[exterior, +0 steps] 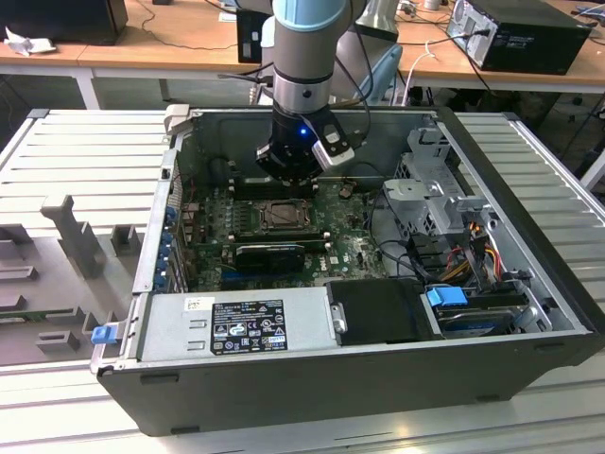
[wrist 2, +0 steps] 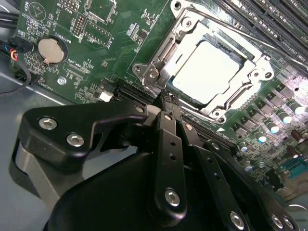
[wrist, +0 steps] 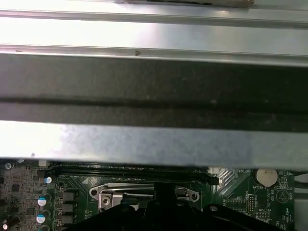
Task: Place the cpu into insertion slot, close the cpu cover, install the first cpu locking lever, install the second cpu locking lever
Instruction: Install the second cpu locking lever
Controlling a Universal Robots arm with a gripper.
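The silvery-beige square cpu (wrist 2: 208, 72) sits in the grey-rimmed insertion slot (wrist 2: 166, 48) on your green motherboard (wrist 2: 103, 53), the thin grey metal cpu cover (wrist 2: 250, 67) closed around it. Your black claw (wrist 2: 166, 98), fingers clenched together, hovers at the slot's edge.

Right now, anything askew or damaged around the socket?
Nothing stands out. The cpu sits flat and square in the insertion slot, with the cpu cover down around it. The gripper, fingers together, is at the socket's edge. No visible damage on the motherboard.
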